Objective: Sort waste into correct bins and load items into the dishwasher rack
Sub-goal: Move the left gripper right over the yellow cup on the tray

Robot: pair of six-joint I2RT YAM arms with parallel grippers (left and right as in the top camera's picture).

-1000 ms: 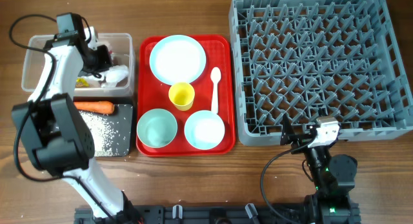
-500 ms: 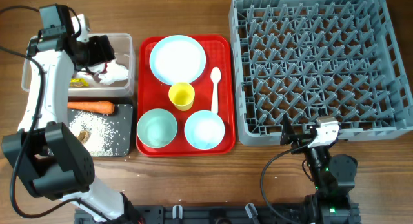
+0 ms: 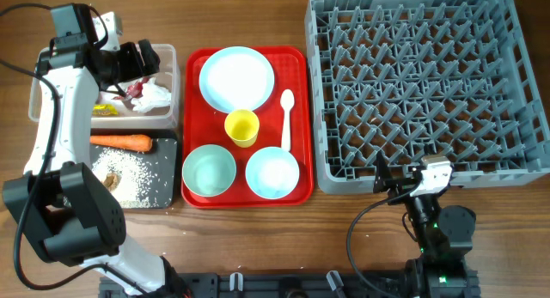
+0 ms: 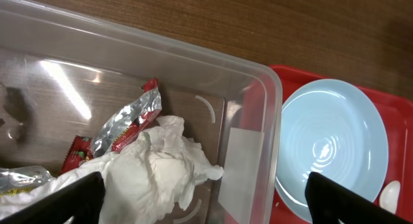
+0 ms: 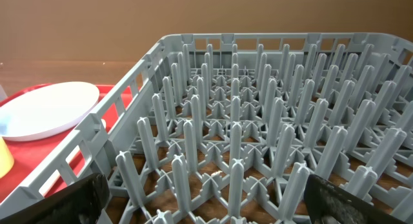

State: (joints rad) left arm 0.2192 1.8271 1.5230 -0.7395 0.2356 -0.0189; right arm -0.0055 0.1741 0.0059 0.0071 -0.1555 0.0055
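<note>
Your left gripper (image 3: 143, 57) has just sprung wide over the tub (image 4: 261, 82); the tissue (image 4: 161, 169) lies inside, released. Right gripper (image 3: 391, 182) waits wide. Plate (image 3: 236, 78) next.

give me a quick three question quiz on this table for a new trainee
1. True or false: the grey rack holds no dishes yet.
2. How many pale blue bowls sit on the red tray?
3. The carrot lies in: A the grey rack, B the black tray, C the red tray.

Key: 1 true; 2 two; 3 B.
</note>
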